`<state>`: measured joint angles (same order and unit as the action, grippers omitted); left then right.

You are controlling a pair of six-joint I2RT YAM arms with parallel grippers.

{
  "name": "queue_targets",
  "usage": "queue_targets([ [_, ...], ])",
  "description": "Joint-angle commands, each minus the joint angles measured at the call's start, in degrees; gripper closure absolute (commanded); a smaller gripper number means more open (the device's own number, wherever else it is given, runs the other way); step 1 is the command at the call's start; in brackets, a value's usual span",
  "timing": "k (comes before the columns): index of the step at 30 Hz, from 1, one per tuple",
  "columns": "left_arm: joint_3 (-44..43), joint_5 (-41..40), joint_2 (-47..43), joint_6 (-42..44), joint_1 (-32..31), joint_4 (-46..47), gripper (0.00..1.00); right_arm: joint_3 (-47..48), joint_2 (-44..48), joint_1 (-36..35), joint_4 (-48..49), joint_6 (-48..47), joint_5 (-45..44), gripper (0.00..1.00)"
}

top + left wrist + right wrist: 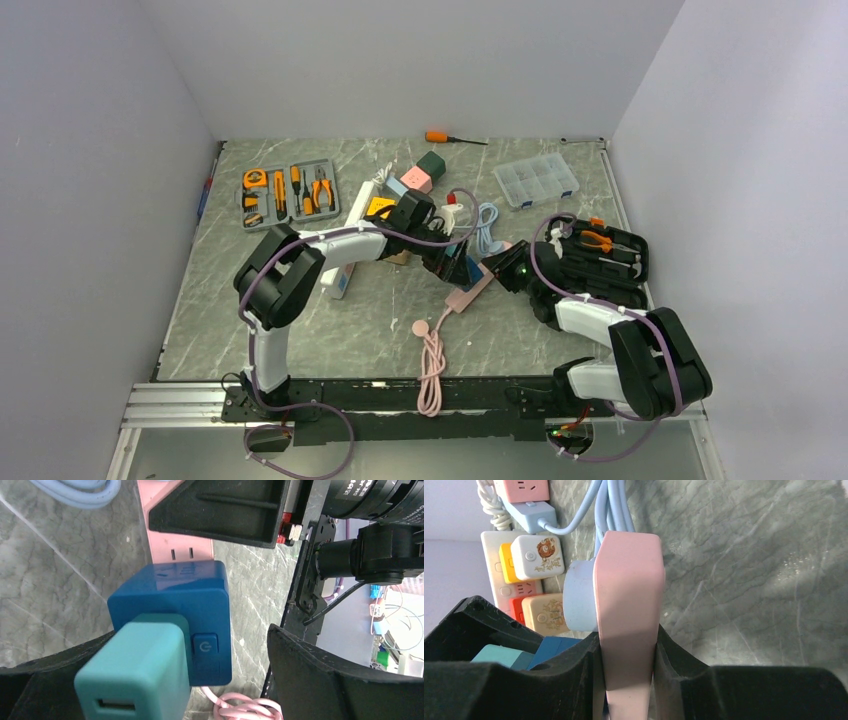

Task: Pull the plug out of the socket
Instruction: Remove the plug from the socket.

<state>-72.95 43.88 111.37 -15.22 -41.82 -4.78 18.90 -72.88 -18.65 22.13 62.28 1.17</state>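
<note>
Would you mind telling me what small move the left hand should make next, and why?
Probably close the left hand on the teal plug. Its fingers stand wide open on either side of the plug, which sits in the blue adapter on the pink power strip, and the right hand already clamps that strip.

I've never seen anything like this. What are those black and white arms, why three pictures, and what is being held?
They are two robot arms bolted to a table. One picture looks down from above; the other two come from cameras on each wrist. The right gripper clamps a pink power strip to keep it steady. The left gripper stands wide open around a teal plug seated in a blue adapter on that strip, not yet squeezing it. Around them lie tool kits, a clear parts box, a screwdriver and other strips.
</note>
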Motion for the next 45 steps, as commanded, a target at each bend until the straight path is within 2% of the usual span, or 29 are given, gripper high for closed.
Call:
queue_targets([
  [1,-0.6,0.1,-0.4,1.4,-0.9,4.1,0.01,3.7,1.2,-0.4,5.0,2.3,5.5,1.00],
  [3,-0.9,-0.4,-0.4,2.7,-1.3,3.6,0.02,4.1,0.9,-0.4,4.8,2.0,5.7,1.00],
  [4,-1.1,-0.4,-0.4,3.1,-1.5,3.5,0.06,4.3,0.7,-0.4,4.8,1.9,5.8,1.00],
  [7,-2.1,-0.3,0.1,4.6,-1.9,2.1,0.26,4.1,0.1,-0.4,5.0,1.8,6.0,1.00],
  [12,-4.0,-1.5,1.1,8.1,-2.1,-2.1,0.70,4.0,0.7,-0.4,3.8,0.3,5.8,1.00],
  [13,-4.7,-1.4,1.2,8.9,-2.0,-2.9,0.89,4.2,1.1,-0.4,3.2,-0.4,5.5,1.00],
  [14,-6.1,-1.4,1.8,9.5,-1.7,-4.6,1.00,4.3,1.3,-0.4,2.3,-1.3,5.1,1.00],
  [24,-15.4,2.3,-2.8,10.3,5.1,-14.3,1.00,-0.9,2.3,-0.4,-0.5,-4.9,1.0,1.00],
  [34,-11.1,3.7,-10.1,12.3,12.1,-17.3,1.00,-4.2,-0.7,-0.2,1.3,-6.4,-0.9,1.00],
  [42,-10.9,-1.9,-9.5,17.2,11.9,-20.0,1.00,-3.0,0.6,-0.2,-3.3,-8.7,-2.7,1.00],
  [45,-10.1,-3.9,-8.7,17.9,9.4,-19.1,1.00,-1.9,0.5,-0.3,-5.9,-8.6,-3.3,1.00],
])
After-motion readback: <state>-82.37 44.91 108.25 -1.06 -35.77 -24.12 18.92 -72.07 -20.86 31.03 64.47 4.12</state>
